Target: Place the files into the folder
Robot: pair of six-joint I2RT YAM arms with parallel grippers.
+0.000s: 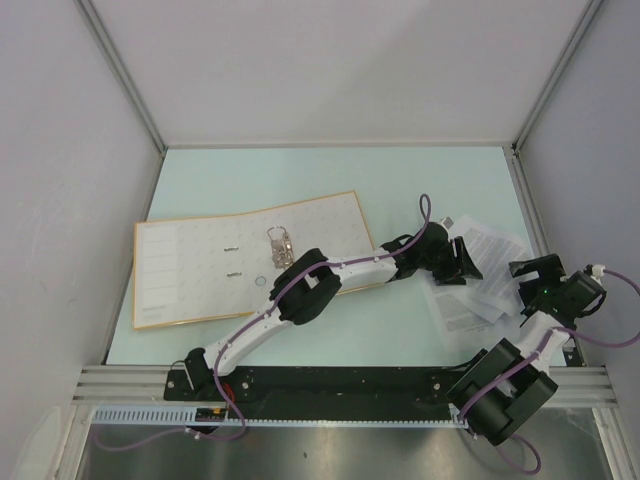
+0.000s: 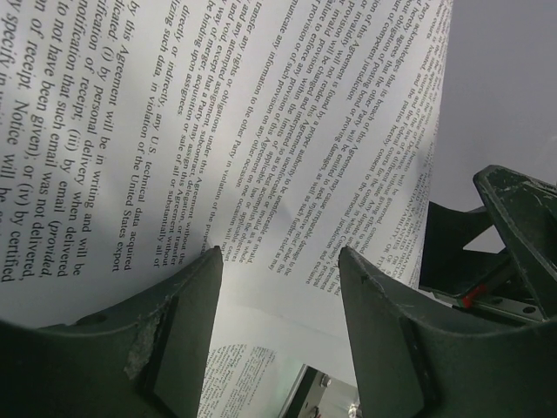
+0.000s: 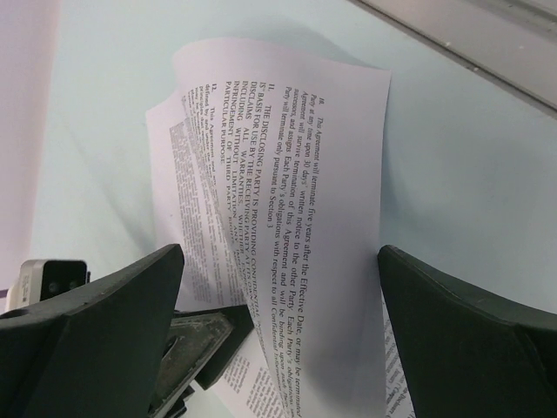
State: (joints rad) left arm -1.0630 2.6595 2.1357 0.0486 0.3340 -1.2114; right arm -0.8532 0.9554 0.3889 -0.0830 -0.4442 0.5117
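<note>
Pale table (image 1: 400, 330), open folder (image 1: 190, 270) left, files (image 1: 490, 245) right

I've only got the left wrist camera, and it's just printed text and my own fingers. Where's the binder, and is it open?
Observer: The orange-yellow ring binder lies open and flat on the left part of the table, well away from the left gripper.
Operator: And the paper as a whole?
Observer: The printed sheets are fanned in a loose pile on the right side of the table. None are in the binder.
Operator: What about the other arm?
Observer: The right gripper is open over the same pile, with its fingers spread wide on either side of a curled sheet.
</note>
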